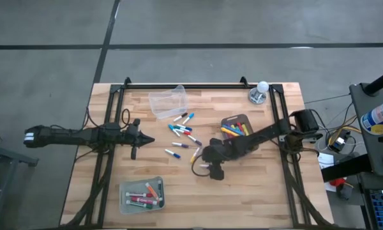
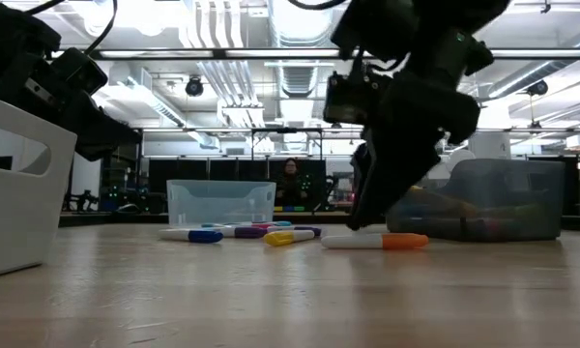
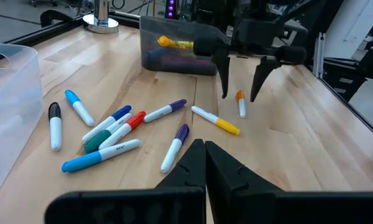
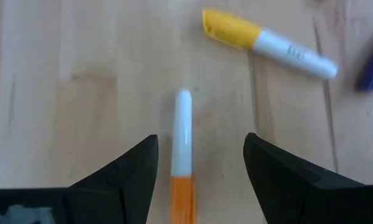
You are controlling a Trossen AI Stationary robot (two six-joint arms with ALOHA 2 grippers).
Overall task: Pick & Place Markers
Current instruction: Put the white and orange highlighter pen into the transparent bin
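My right claw (image 4: 199,168): open wide, one finger on each side of the orange marker (image 4: 182,155), so I can pinch it.
My left claw (image 3: 202,165): closed, waiting apart.

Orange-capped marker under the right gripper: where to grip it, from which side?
Grip the orange-capped marker across its thin barrel near the middle, coming straight down from above. It lies flat on the table with bare wood on both long sides, and the open right gripper already straddles it. The yellow-capped marker lies clear.
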